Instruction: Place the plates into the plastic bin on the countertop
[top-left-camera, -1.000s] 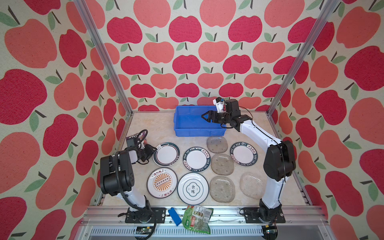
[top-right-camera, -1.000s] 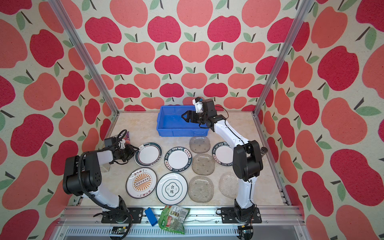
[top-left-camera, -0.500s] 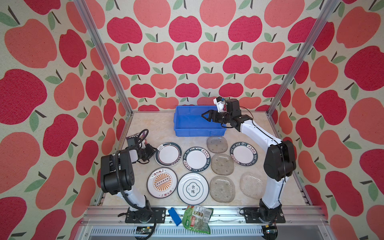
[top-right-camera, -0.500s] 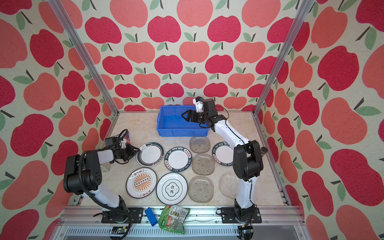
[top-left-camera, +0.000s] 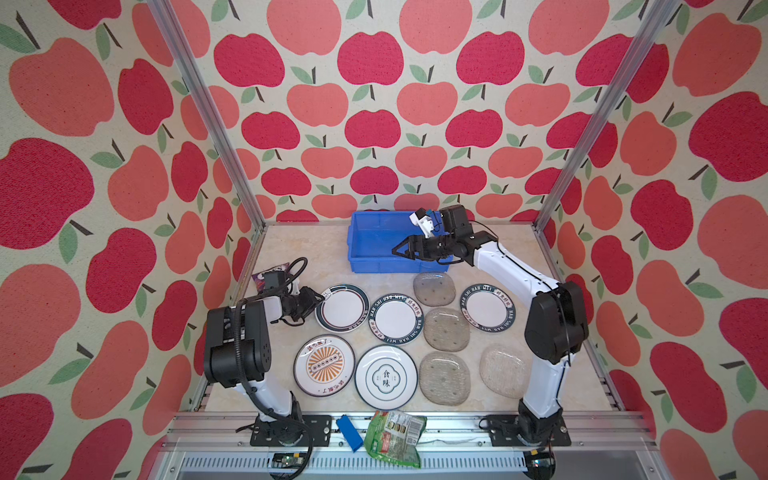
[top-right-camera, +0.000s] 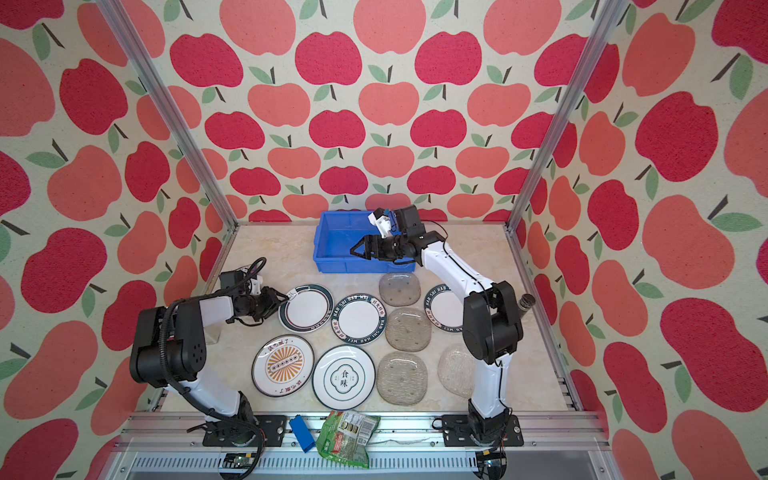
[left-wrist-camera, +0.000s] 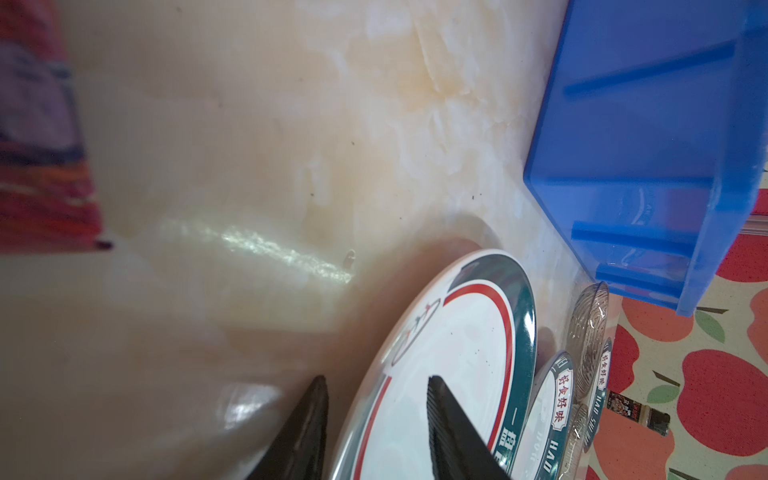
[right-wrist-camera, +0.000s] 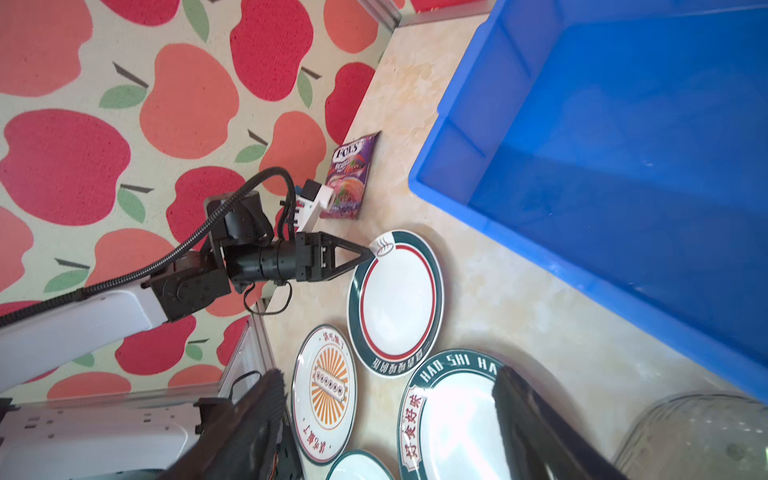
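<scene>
Left gripper (right-wrist-camera: 370, 254) straddles the rim of the green-rimmed plate (top-left-camera: 343, 307), fingers part spread; whether they pinch it is unclear. Right gripper (top-left-camera: 400, 252) hangs spread wide over the blue bin (top-left-camera: 365, 266). Other plates lie on the countertop (top-left-camera: 299, 249), the right arm hiding part of one glass plate (top-right-camera: 453, 368).

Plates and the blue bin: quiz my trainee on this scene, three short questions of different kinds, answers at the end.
1. How many plates lie outside the blue bin?
2. True or false: the bin already holds a plate.
3. The left pincer is at the rim of which plate? A sunburst plate; B red-ringed plate; C glass plate.
Key: 1 nine; 2 false; 3 B.
</scene>
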